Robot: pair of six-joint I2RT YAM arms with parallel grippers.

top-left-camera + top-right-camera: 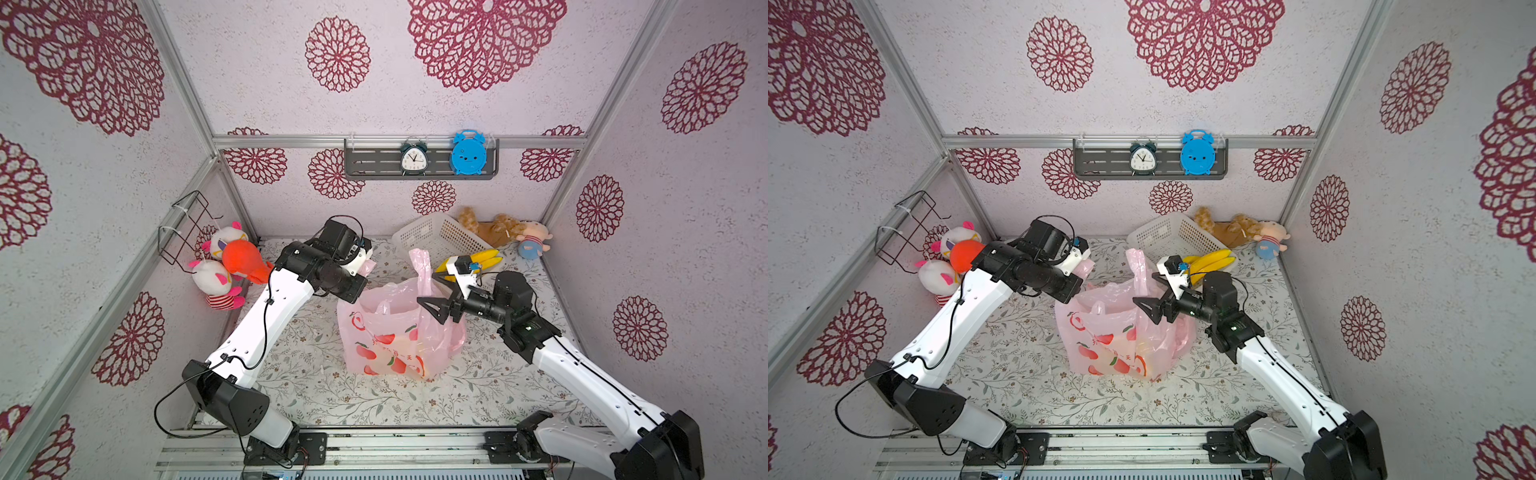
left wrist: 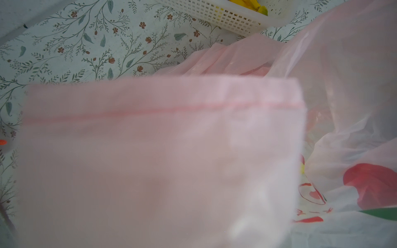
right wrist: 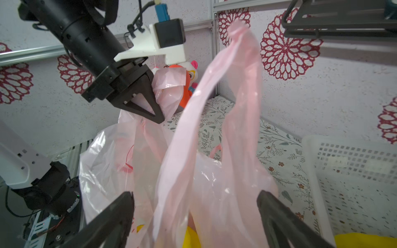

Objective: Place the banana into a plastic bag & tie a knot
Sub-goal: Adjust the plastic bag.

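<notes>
Left gripper (image 3: 159,117), one of my two, is pinched shut on a handle of the pink plastic bag (image 1: 386,332) and holds that strip of film up at the bag's far left corner. Seen from my left wrist, blurred pink plastic fills most of the view.

My right gripper (image 1: 426,287) hangs over the right side of the bag's mouth with its jaws spread wide. Seen from my right wrist, the bag's second handle (image 3: 232,85) rises as a tall loose loop between my two black fingers (image 3: 120,214). I cannot tell whether either finger touches it.

The bag stands in the middle of the floral table (image 1: 332,399), its mouth open upward, with red fruit printed on its front. Low inside it, a yellow patch (image 3: 191,237) shows through the film. Too little of it shows to tell its shape.

More bananas (image 1: 484,258), a yellow bunch, lie at the mouth of the white basket (image 1: 432,235), which sits tilted at the back right of the table, just behind my right wrist.

Plush toys (image 1: 224,266) are piled against the left wall. Two alarm clocks (image 1: 413,158) stand on the shelf on the back wall.
</notes>
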